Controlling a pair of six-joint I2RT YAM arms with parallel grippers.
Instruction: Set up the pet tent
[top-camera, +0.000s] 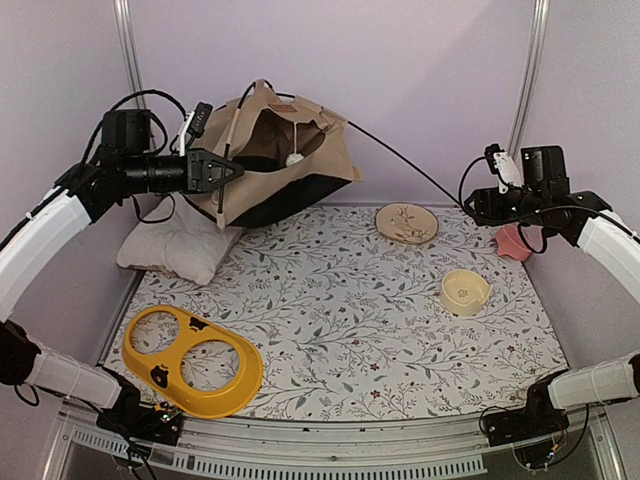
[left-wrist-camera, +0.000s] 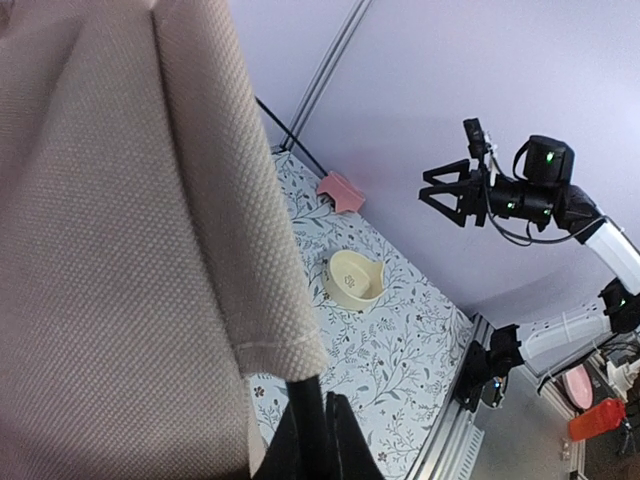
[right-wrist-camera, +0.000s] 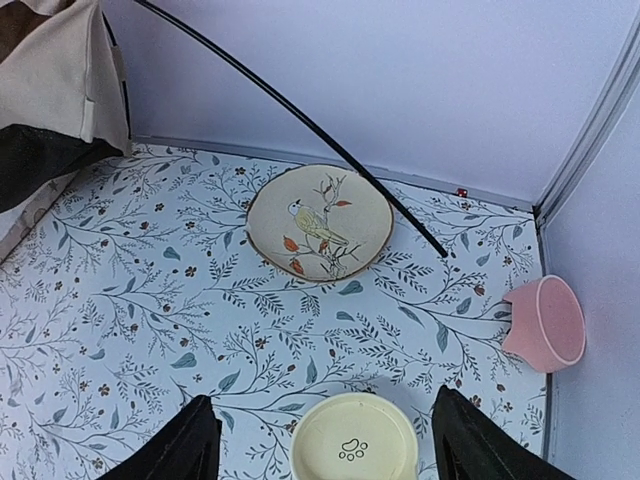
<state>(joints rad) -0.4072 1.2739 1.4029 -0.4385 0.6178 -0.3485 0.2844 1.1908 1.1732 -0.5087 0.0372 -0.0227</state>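
Blocking left wrist view: pet tent (left-wrist-camera: 120, 250).

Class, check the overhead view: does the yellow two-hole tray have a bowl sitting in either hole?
No, both holes of the yellow tray show the floral mat through them.

Beige tent (top-camera: 335, 150), ylw tray (top-camera: 248, 375)

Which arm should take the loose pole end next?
Right. The right tool hangs open near the free end of the pole; the left tool is shut on a bare stretch of pole on the pet tent, holding it up.
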